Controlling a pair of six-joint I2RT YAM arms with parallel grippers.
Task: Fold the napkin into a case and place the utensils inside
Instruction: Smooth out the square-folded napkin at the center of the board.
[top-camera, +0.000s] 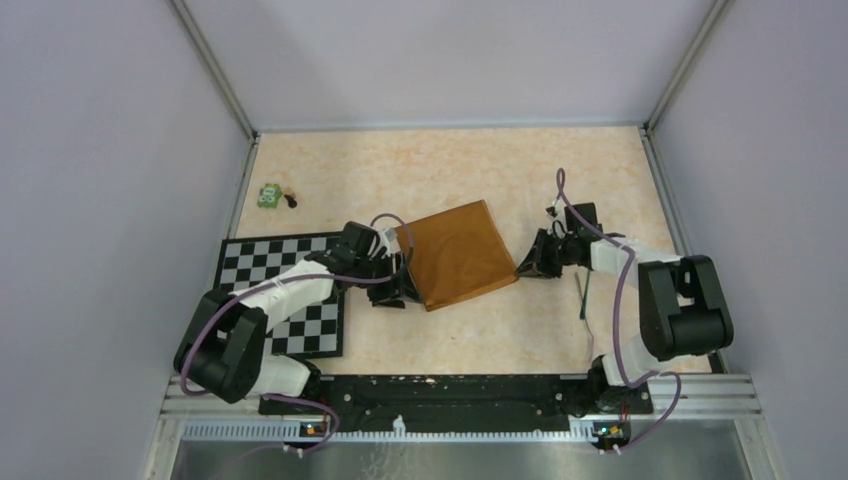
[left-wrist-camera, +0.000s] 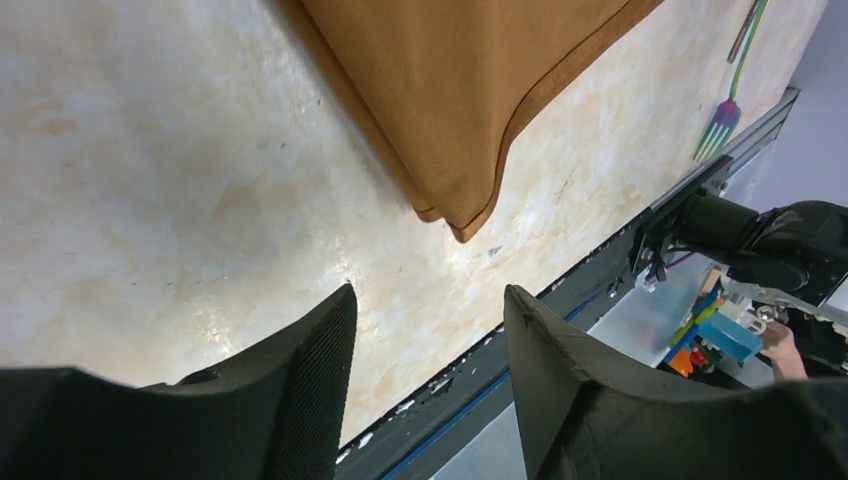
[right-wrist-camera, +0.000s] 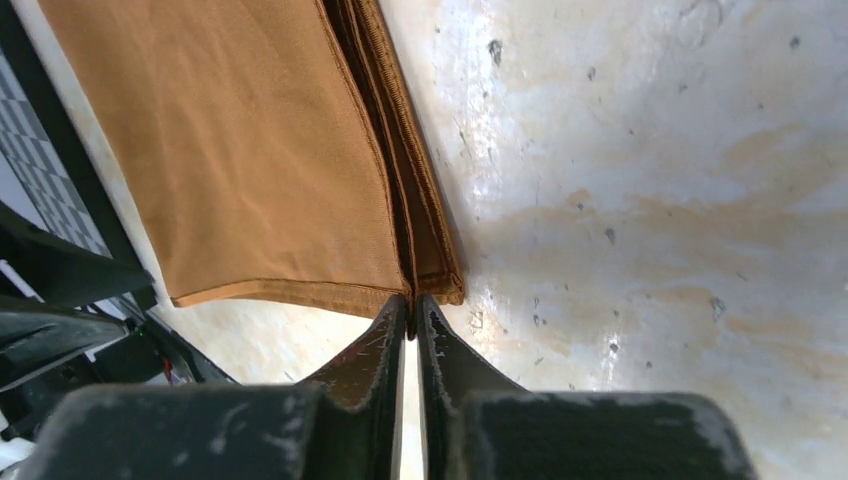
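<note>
Top external shows the napkin (top-camera: 455, 255) folded flat, rust-orange, squarish

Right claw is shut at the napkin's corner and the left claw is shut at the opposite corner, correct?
Not quite. The left claw is open, its jaws apart over bare table, just short of the napkin, as the left wrist view shows. The right claw is shut at its corner.

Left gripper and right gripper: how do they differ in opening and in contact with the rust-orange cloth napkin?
The left gripper is open and empty; the right gripper is shut on a corner of the rust-orange cloth napkin. The left gripper stands apart from the cloth; the right gripper touches it. Both are black and face the napkin.
</note>
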